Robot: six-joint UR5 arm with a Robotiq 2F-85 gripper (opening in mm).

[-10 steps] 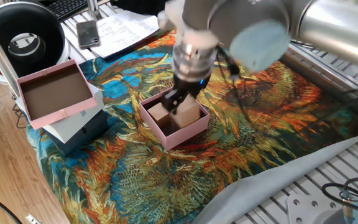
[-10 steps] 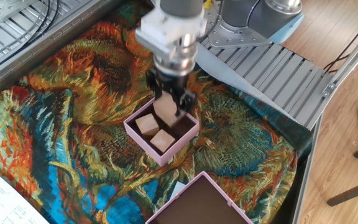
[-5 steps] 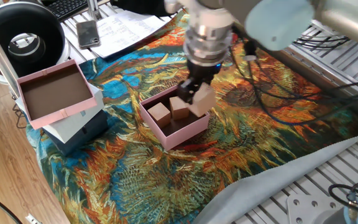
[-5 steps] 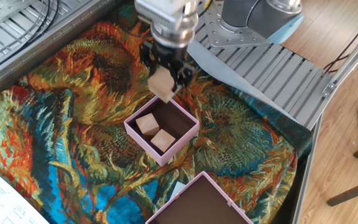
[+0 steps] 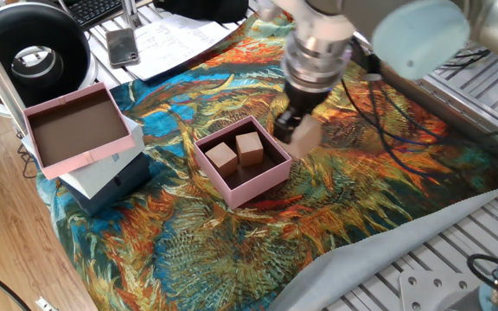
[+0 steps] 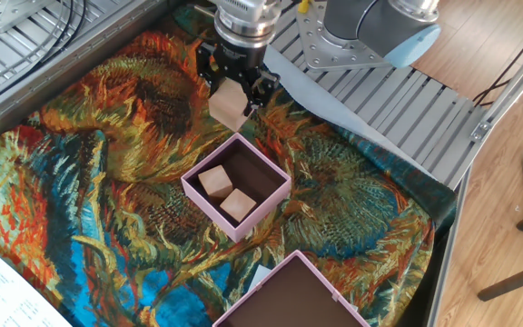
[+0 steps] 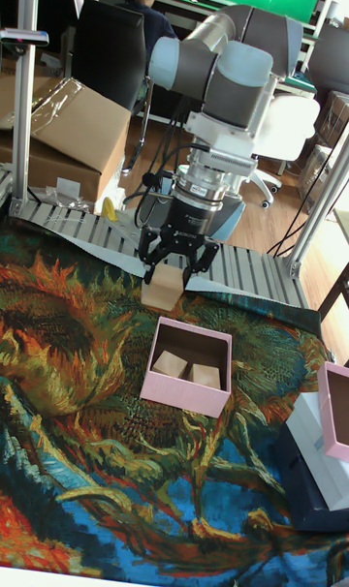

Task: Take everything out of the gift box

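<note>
The small pale-pink gift box point(image 5: 258, 185) point(image 6: 192, 193) point(image 7: 180, 393) sits on the sunflower-print cloth. Two tan wooden cubes lie in it side by side: one cube point(image 5: 223, 157) point(image 6: 213, 181) point(image 7: 171, 362) and a second cube point(image 5: 250, 147) point(image 6: 237, 204) point(image 7: 204, 376). My gripper point(image 5: 294, 131) point(image 6: 231, 94) point(image 7: 173, 272) is shut on a third cube point(image 5: 306, 137) point(image 6: 228, 108) point(image 7: 162, 288), held in the air just outside the box's far wall, above the cloth.
A larger shallow pink tray point(image 5: 78, 130) point(image 6: 289, 295) point(image 7: 335, 413) rests on a white and navy box point(image 5: 111, 183) point(image 7: 310, 476) at the cloth's edge. A phone point(image 5: 123, 46) and papers lie behind. Metal slats point(image 6: 407, 109) border the cloth.
My gripper lifted the third cube out of the gift box and carried it away over the far wall. The two other cubes stayed in place.
</note>
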